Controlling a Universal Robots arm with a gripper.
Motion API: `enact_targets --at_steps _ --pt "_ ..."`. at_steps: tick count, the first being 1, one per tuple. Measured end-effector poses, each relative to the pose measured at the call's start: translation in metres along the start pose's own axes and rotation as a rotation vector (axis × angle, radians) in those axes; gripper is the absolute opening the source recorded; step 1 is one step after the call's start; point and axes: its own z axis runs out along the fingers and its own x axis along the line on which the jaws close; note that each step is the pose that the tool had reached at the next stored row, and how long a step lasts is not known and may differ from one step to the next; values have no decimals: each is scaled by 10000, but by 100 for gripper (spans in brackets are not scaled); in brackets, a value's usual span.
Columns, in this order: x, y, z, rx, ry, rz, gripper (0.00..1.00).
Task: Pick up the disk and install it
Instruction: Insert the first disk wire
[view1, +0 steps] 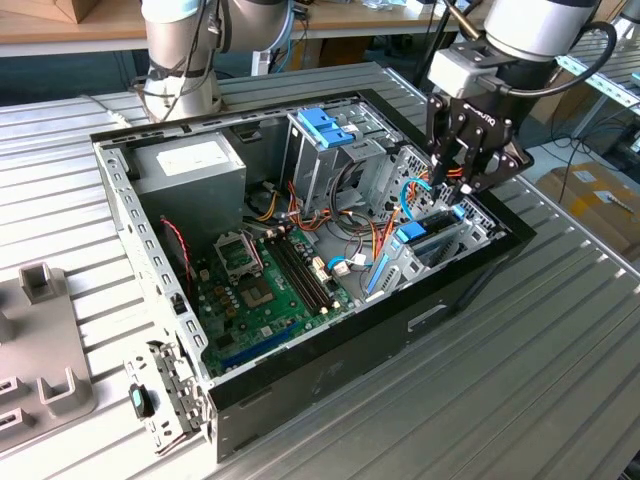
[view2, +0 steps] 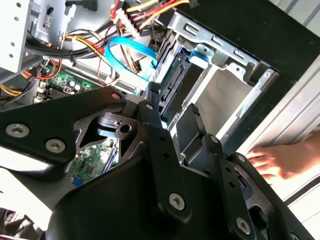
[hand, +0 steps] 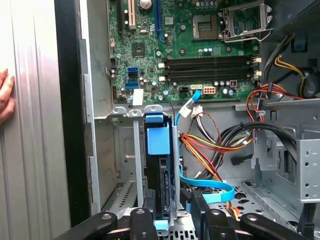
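Note:
The disk (view1: 432, 232) stands on edge in the drive bay at the open computer case's (view1: 300, 385) wall, on the exterior view's right. In the first wrist view the disk (hand: 161, 180) sits between two metal rails, its blue carrier tab pointing toward the motherboard. My gripper (view1: 455, 195) hangs right above the bay. In both wrist views the gripper (hand: 172, 216) (view2: 172, 114) is open, its fingers (hand: 142, 220) straddling the disk's near end with a gap on one side. The disk (view2: 175, 82) reaches into the bay past the fingers (view2: 150, 107).
A tall metal cage with a blue bracket (view1: 325, 125), loose cables (hand: 205, 145), the motherboard (view1: 265, 280) and a power supply (view1: 190, 165) crowd the case. A person's hand (view2: 280, 160) (hand: 5, 95) rests on the table beside the case. Grey fixtures (view1: 40, 370) lie at the exterior view's left.

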Motion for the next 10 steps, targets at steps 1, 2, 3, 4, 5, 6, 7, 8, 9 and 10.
enact_targets --at_steps 1,2,3,4,5,6,7,8,9,10 --pt "-11 -7 14 1 17 -4 42" --pt "-19 -12 24 2 32 -7 42" --pt "-26 -16 34 3 46 -10 42" --pt "-34 -20 46 4 70 -12 42" --pt "-38 -20 52 4 81 -12 42" --pt "-41 -20 59 5 87 -12 42" --pt "-42 -21 60 5 90 -14 42" --pt "-42 -21 60 5 92 -14 42" --pt "-42 -21 60 5 92 -14 42" --pt "-42 -21 60 5 92 -14 42"
